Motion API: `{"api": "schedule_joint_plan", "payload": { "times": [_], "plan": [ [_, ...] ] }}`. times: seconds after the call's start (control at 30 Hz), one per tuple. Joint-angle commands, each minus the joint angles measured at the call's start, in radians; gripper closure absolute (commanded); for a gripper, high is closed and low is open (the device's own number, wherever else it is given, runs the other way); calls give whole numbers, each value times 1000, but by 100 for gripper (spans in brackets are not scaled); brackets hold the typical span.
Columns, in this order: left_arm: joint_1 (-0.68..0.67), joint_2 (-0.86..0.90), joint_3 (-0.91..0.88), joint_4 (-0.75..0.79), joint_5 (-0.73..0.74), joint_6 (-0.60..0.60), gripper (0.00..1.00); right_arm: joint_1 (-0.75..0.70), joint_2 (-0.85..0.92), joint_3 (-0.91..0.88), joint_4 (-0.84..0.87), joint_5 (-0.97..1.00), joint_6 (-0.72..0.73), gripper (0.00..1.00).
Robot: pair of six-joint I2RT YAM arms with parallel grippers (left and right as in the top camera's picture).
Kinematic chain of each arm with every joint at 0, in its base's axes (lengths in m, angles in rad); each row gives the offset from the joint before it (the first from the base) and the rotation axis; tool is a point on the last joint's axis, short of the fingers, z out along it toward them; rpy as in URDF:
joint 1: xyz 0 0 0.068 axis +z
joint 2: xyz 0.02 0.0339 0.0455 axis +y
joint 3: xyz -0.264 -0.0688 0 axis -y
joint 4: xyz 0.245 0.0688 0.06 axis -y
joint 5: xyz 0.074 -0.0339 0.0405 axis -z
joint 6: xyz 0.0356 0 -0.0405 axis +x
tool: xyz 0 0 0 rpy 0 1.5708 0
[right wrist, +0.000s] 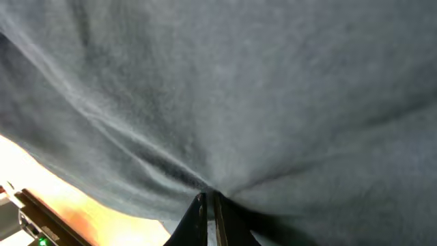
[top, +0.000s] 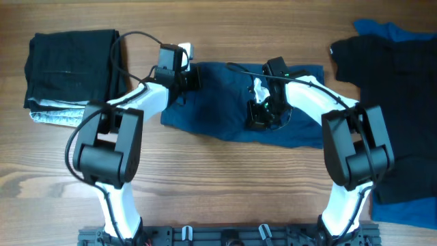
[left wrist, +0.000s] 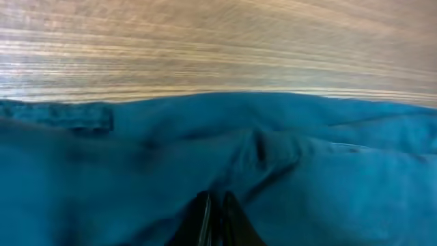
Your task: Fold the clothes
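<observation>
We see the navy shorts [top: 218, 113] spread flat at mid-bench [top: 218, 184]. Our left gripper [top: 190, 77] pinches their upper left edge, jaws narrow on a raised fold. Our right gripper [top: 258, 117] nips the cloth near the middle, jaws equally narrow. A folded black garment [top: 68, 65] lies far left.

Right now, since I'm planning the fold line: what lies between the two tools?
Only the navy shorts: their cloth runs from the left tool to the right tool, both pinched shut on it. The overhead view shows this.
</observation>
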Motion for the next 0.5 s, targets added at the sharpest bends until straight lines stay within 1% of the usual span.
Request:
{"api": "schedule_joint_plan", "payload": {
  "times": [0.0, 0.07, 0.1, 0.17, 0.2, 0.23, 0.27, 0.3, 0.33, 0.37, 0.4, 0.43, 0.47],
  "plan": [
    [16, 46, 6, 30, -37, 14, 96, 2, 29, -5, -7, 31, 7, 96],
    [16, -6, 13, 68, -36, 14, 96, 2, -11, 16, -7, -14, -30, 96],
    [16, -37, 21, 66, -35, 13, 96, 1, -40, 30, -12, -47, -53, 95],
    [16, -151, 37, 22, -35, 13, 95, 1, -112, 61, -31, -52, -71, 94],
    [16, -222, 43, -46, -35, 13, 87, 1, -174, 69, -36, -52, -71, 94],
    [20, -298, 44, -133, -35, 13, 76, 1, -215, 69, -41, -52, -71, 91],
    [24, -346, 44, -203, -36, 13, 72, 1, -247, 69, -48, -52, -70, 90],
    [37, -430, 44, -350, -36, 14, 57, 1, -295, 69, -62, -52, -70, 89],
    [50, -475, 44, -443, -37, 14, 28, 1, -320, 69, -69, -50, -71, 87],
    [69, -514, 44, -542, -37, 22, 8, 1, -343, 69, -77, -21, -71, 84],
    [84, -527, 44, -588, -37, 21, 4, 1, -347, 69, -79, 5, -71, 83],
    [96, -531, 44, -624, -37, 26, 4, 1, -347, 69, -83, 36, -70, 83],
    [117, -531, 44, -668, -37, 61, 7, 1, -343, 69, -94, 75, -70, 81]
  ]
}}
